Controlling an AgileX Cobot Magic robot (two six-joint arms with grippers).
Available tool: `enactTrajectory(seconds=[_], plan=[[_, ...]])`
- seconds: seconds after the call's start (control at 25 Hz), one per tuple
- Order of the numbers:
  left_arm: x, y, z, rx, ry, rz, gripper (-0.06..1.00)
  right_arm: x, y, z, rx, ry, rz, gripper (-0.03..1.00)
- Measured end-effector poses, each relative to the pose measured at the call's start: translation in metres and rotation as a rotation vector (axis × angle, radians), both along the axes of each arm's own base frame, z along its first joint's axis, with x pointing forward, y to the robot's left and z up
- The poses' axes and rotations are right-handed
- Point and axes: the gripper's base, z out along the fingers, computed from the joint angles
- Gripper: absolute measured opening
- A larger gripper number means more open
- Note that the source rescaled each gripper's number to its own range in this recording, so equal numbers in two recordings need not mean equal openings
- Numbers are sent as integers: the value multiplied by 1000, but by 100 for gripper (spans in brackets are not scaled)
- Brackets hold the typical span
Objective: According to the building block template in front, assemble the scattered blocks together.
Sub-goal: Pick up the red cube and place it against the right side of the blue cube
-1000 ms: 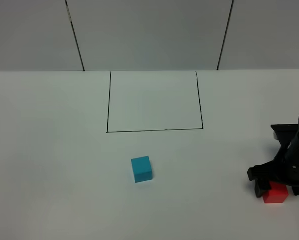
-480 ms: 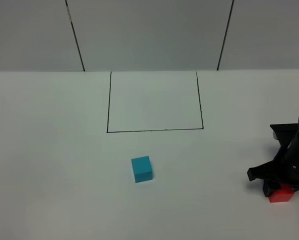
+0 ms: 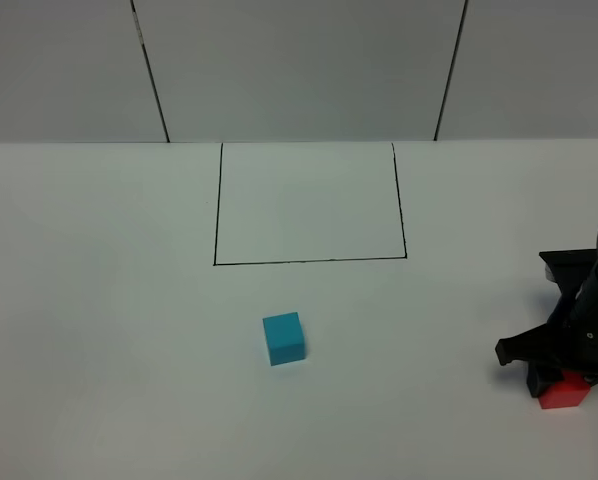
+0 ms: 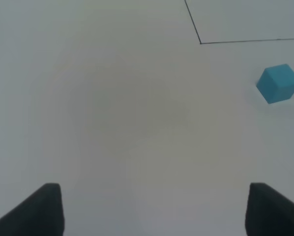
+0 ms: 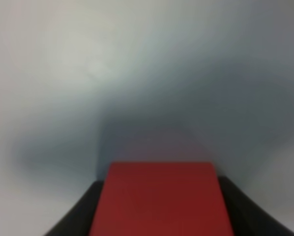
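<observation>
The cyan-blue cube [image 3: 284,338] sits alone on the white table in front of the outlined rectangle; it also shows in the left wrist view [image 4: 279,83]. The red cube [image 3: 564,393] rests on the table at the far right, partly covered by my right gripper [image 3: 554,382]. In the right wrist view the red cube [image 5: 159,199] fills the space between the two dark fingers [image 5: 80,216], which press against its sides. My left gripper [image 4: 154,209] is open and empty, well back from the cyan cube, and is out of the exterior view.
A black-outlined rectangle [image 3: 309,262] is drawn on the table at the back centre, with nothing inside it. A grey panelled wall [image 3: 299,70] stands behind the table. The right arm's black body [image 3: 589,300] rises at the right edge.
My right gripper has sunk lower over the red cube and covers more of it. The cyan cube has not moved.
</observation>
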Motion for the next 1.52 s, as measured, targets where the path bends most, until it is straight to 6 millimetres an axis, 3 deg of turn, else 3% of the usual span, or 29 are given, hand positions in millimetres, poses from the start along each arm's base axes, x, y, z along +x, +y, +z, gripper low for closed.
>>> enactTrajectory(seconds=[0.28,0.64,0.88,1.08,1.52], plan=[[0,0,0,1,0,1,100,-5,-1,7,-5,30,27,0],[0,0,0,5,0,1,100,-14,-3,64,22,-97,88,0],[0,0,0,6,0,2,100,-6,0,90,29,-155,160,0],[0,0,0,6,0,2,100,-3,6,98,26,-166,255,0],[0,0,0,8,0,1,100,-10,44,104,17,-212,673,0]])
